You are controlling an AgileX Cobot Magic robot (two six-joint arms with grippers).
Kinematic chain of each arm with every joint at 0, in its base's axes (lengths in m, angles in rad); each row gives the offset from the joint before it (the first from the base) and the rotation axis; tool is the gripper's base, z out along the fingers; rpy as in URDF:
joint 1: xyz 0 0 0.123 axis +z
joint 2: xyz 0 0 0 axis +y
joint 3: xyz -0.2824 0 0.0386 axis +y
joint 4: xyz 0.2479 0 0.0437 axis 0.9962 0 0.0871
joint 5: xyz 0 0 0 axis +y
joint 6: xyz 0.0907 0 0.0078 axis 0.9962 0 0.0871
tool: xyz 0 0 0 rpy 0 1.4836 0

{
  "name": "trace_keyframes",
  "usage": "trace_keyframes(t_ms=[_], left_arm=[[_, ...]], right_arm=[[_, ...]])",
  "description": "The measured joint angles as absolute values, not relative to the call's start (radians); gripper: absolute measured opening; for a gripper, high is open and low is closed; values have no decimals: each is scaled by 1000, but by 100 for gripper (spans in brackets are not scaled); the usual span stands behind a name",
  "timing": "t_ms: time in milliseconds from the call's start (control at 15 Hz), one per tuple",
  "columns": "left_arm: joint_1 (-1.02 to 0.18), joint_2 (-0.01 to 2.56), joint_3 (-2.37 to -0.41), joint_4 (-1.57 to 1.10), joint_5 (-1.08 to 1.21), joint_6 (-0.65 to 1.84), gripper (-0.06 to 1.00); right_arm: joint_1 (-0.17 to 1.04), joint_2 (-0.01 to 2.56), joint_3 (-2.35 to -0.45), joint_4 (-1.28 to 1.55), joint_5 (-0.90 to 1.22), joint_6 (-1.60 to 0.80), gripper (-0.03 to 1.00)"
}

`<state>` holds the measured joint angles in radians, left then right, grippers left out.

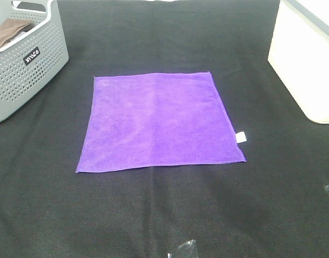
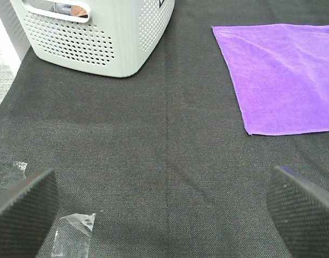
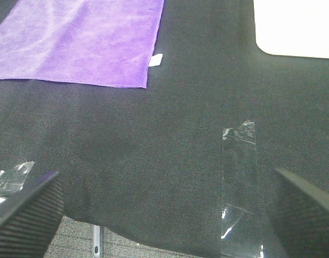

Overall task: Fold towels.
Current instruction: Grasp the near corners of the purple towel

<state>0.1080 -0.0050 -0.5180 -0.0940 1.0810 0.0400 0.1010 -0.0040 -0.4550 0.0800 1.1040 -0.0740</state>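
Plainly, the left fingers (image 2: 24,207) stand spread wide, holding nothing; the right fingers (image 3: 26,210) likewise; purple towel (image 1: 159,121) lies flat.

Bright, even light; the white bin (image 1: 306,59) is blown out.

Staged test bench, likely a lab, suggested by a table draped in black cloth (image 1: 153,215), strips of clear tape (image 3: 239,161) stuck on it, flanked by a grey perforated basket (image 1: 30,75) and a white bin (image 1: 309,59)
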Motion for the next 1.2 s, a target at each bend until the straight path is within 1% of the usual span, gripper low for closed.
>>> trace_keyframes(t_ms=[1200], left_arm=[[108,-5,-518,-94,1081,40,99]], right_arm=[[101,-4,-455,81,1104,-74,96]])
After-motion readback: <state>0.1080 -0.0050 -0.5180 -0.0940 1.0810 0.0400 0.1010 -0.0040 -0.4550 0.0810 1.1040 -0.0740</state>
